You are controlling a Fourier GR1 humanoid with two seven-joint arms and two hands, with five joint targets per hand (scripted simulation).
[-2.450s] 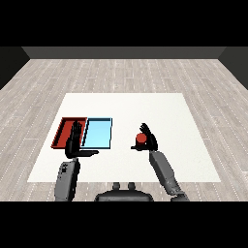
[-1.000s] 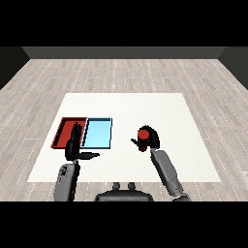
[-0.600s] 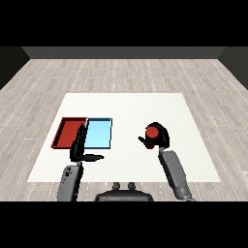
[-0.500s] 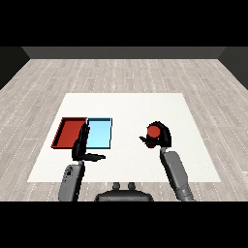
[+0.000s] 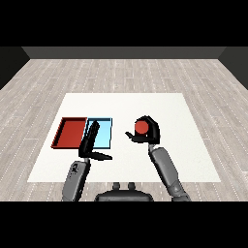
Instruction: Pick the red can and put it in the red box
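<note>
One red can sits in the curled right hand, right of both trays on the white counter. With the pick apparently done, the next move is carrying it left, past the light blue tray, to the red tray. The left hand is open-fingered.

We see two grey forearms — rounded, tube-like segments with a darker joint near each wrist. Each ends in a black hand, the left hand and the right hand — slim black fingers and a thumb, with no markings we can make out.
</note>
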